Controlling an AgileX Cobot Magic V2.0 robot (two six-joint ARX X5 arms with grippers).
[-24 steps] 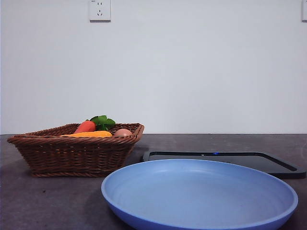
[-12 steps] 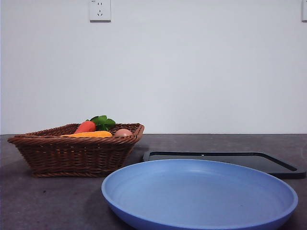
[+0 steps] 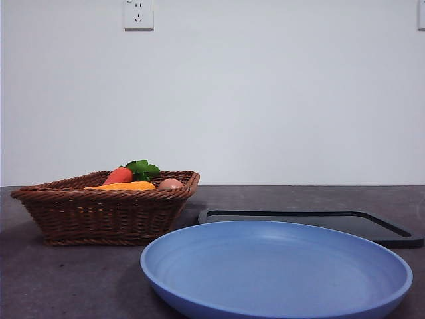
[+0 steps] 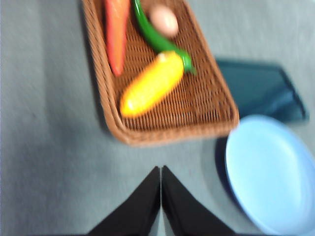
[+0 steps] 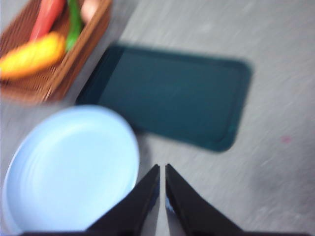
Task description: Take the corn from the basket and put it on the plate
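Hands first: left hand [image 4: 161,196] hangs above bare bench [image 4: 54,147] just short of the basket [image 4: 162,135], clenched and carrying nothing; right hand [image 5: 162,194], likewise clenched and unladen, hangs over the rim of the plate [image 5: 69,162] beside a black tray [image 5: 172,93].

Corn [image 4: 151,84] lies in the basket, touching a green pod [image 4: 155,37], with a carrot [image 4: 117,29] and an egg [image 4: 164,20] alongside.

Risk: a descent with jaws unopened would shove the cob; a loose aim could pinch the pod or snag the wicker.

Both wrist pictures are blurred. The front view shows only a sliver of corn above the basket rim and neither arm.
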